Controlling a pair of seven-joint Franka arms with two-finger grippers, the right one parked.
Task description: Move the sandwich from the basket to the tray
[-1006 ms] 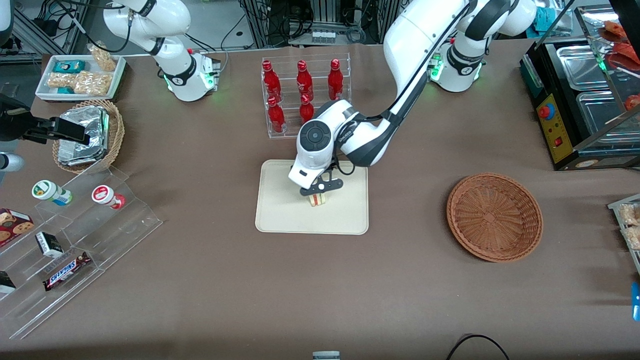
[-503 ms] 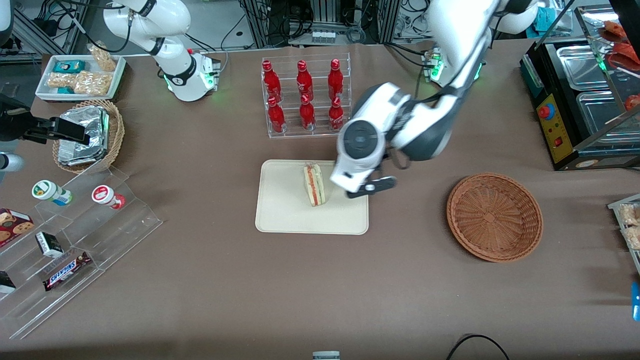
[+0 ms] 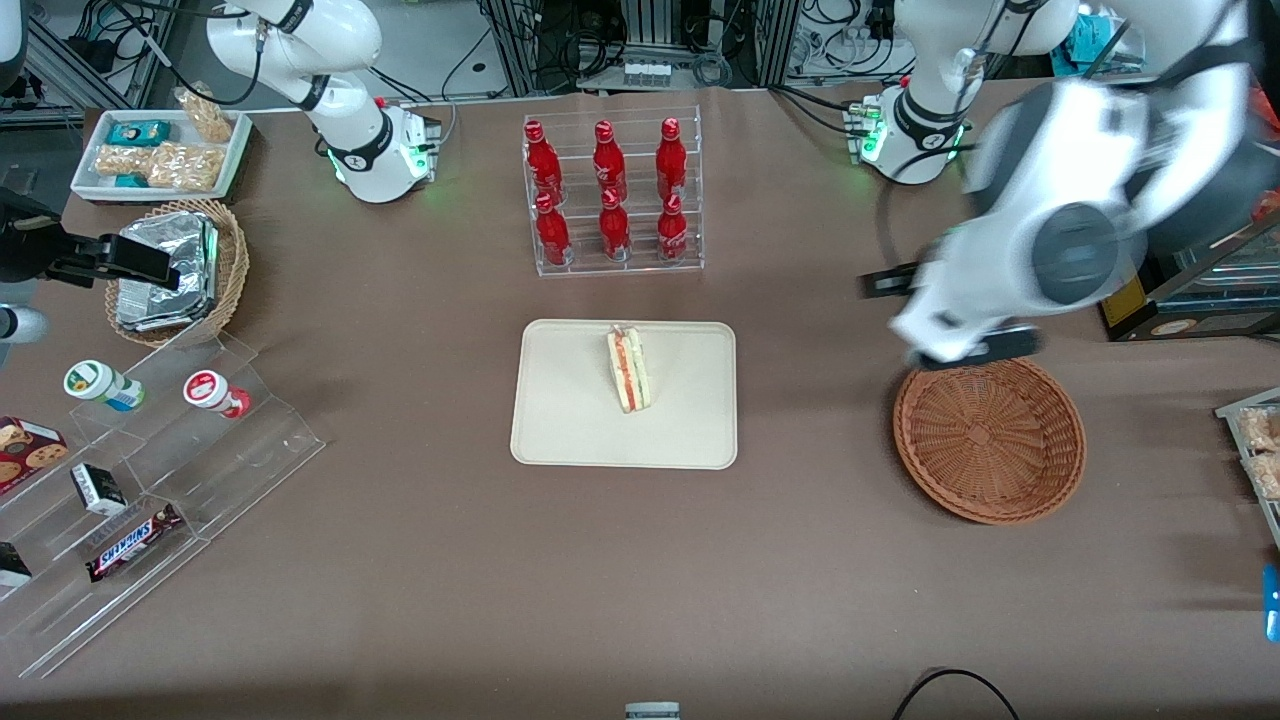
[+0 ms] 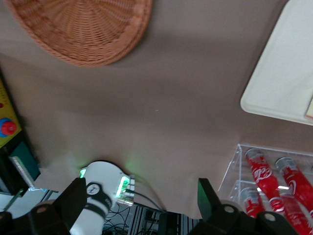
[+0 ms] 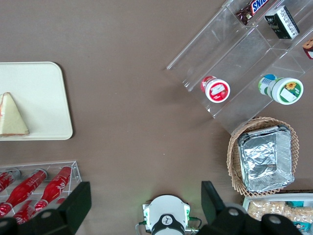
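Now claw (image 4: 139, 203) away from sandwich (image 3: 628, 369)

Sandwich (image 3: 628, 369) on tray (image 3: 570, 420); claw (image 4: 139, 203) above basket's (image 3: 988, 435) rim

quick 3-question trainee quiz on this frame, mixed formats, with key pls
1. True or false: the sandwich lies on the tray.
2. Multiple choice: the gripper is A) clamped on the sandwich, B) open, holding nothing, near the basket, C) among the red bottles.
3. Fill in: the basket holds ____ sandwiches.

Key: 1 true. 2 B: the wrist view shows the fingers spread with nothing between them, and in the front view the arm's end is above the basket's rim, the part farther from the camera. 3 no: only bare wicker shows.
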